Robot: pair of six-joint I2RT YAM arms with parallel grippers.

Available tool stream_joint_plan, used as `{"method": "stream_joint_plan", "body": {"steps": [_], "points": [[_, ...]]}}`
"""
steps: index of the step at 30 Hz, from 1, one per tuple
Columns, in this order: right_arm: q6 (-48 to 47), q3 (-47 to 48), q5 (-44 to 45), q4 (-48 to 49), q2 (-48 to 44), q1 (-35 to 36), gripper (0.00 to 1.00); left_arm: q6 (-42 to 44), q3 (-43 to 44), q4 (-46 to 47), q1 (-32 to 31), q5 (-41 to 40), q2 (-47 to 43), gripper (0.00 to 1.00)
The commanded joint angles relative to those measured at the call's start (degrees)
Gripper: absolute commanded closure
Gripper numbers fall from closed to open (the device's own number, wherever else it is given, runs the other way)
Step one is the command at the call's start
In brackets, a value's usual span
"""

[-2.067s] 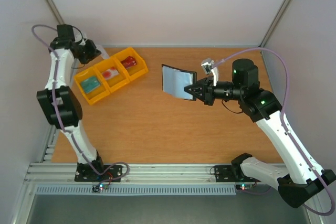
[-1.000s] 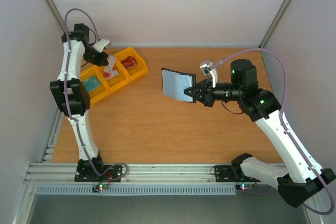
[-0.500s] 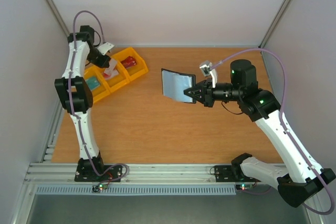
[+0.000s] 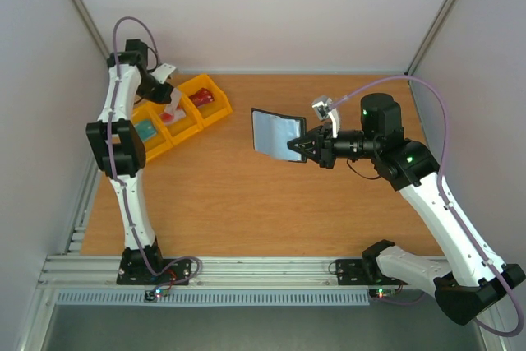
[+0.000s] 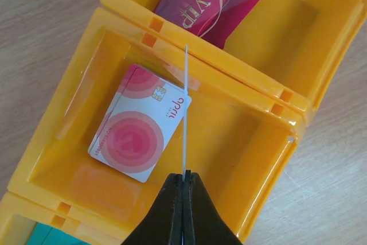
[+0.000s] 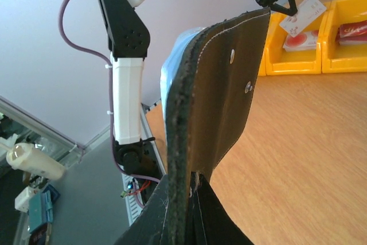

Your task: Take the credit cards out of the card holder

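My left gripper [image 4: 167, 93] is shut on a thin white credit card [image 5: 185, 107], seen edge-on, and holds it above the middle yellow bin [image 5: 74, 113]. A pink-and-white card [image 5: 140, 136] lies in that bin. A red card [image 5: 212, 4] lies in the far bin and a teal card [image 5: 43, 236] in the near one. My right gripper [image 4: 297, 147] is shut on the edge of the open black card holder [image 4: 275, 131] and holds it upright above the table, grey-blue lining facing the top camera. In the right wrist view the holder [image 6: 229, 84] rises from my closed right gripper [image 6: 192, 190].
Three joined yellow bins [image 4: 191, 121] stand at the table's back left, under the left arm. The wooden table [image 4: 246, 203] has walls at the back and sides. The held card also shows in the right wrist view [image 6: 304, 12].
The left arm lowered and turned the white card over the middle bin; it has barely moved in the last half second. The right gripper kept the card holder nearly still.
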Motion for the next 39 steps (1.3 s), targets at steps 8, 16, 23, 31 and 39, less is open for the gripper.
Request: {"method": "stream_joint_plan", "body": {"steps": [8, 16, 23, 31, 39], "points": [[-0.7, -0.7, -0.8, 0.0, -0.8, -0.3, 0.99, -43.5, -17.1, 18.3, 3.6, 11.3, -8.2, 1.0], [-0.2, -0.7, -0.5, 0.1, -1.3, -0.3, 0.99, -67.0, -29.5, 24.2, 2.7, 8.5, -11.6, 1.0], [0.8, 0.2, -0.5, 0.5, -0.8, -0.3, 0.99, -78.0, -35.4, 32.9, 2.5, 5.7, -13.3, 1.0], [1.5, 0.1, 0.3, 0.3, -1.8, -0.3, 0.99, -87.6, -44.4, 48.1, 2.0, 3.4, -17.8, 1.0], [2.0, 0.9, 0.0, 0.7, -1.2, -0.2, 0.99, -94.1, -48.7, 55.1, 1.8, 5.3, -17.4, 1.0]]}}
